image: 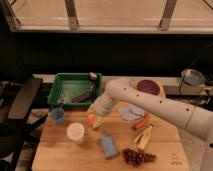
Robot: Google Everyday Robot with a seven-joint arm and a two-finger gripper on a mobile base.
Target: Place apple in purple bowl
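The apple is a small orange-red fruit on the wooden table, left of centre. My gripper hangs from the white arm that reaches in from the right. It is down at the apple's right side, touching or nearly touching it and partly hiding it. The purple bowl sits at the back right of the table, behind the arm and well away from the apple.
A green bin holding utensils stands behind the apple. A blue cup and a white cup are to the left. A blue sponge, grapes, banana, carrot and blue cloth lie to the right. A black chair stands left.
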